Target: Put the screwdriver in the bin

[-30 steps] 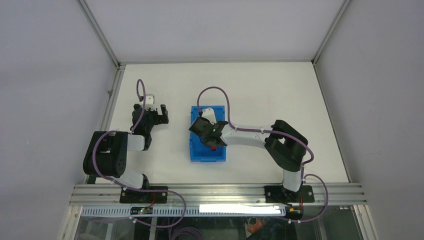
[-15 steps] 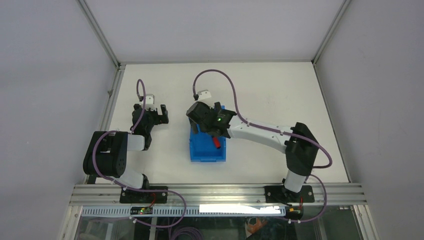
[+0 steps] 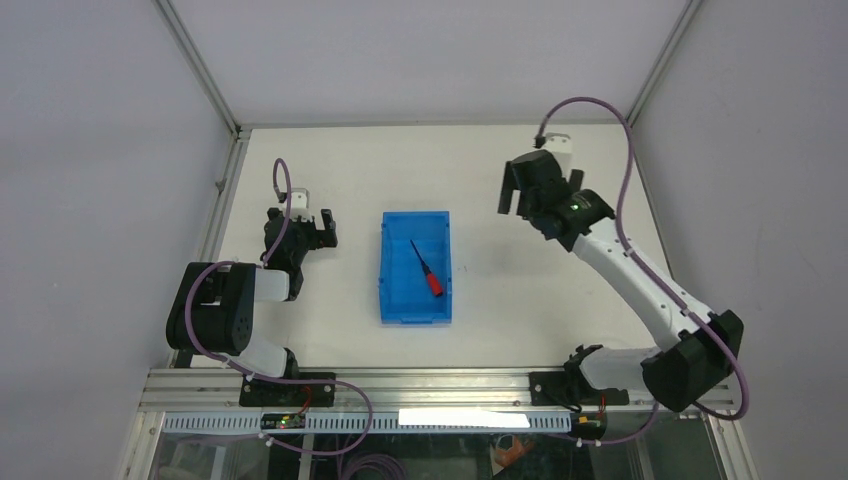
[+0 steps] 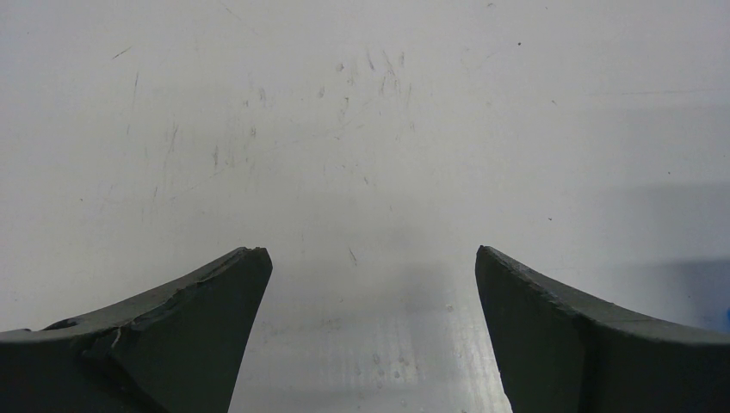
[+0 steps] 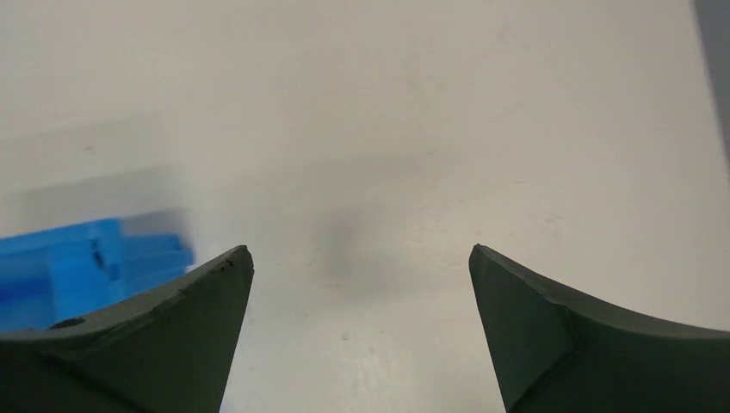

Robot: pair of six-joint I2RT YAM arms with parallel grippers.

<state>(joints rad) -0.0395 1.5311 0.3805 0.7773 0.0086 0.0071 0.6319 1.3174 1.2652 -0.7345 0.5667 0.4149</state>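
Right tool wide open and empty, well apart from screwdriver inside bin

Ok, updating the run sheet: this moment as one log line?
screwdriver: lying in bin | right tool: open, empty, right of bin | left tool: open, empty, left of bin

The left arm sits folded close to its base, and the left gripper has its fingers spread apart, holding nothing. The right arm stretches far forward, and the right gripper gapes wide and empty.
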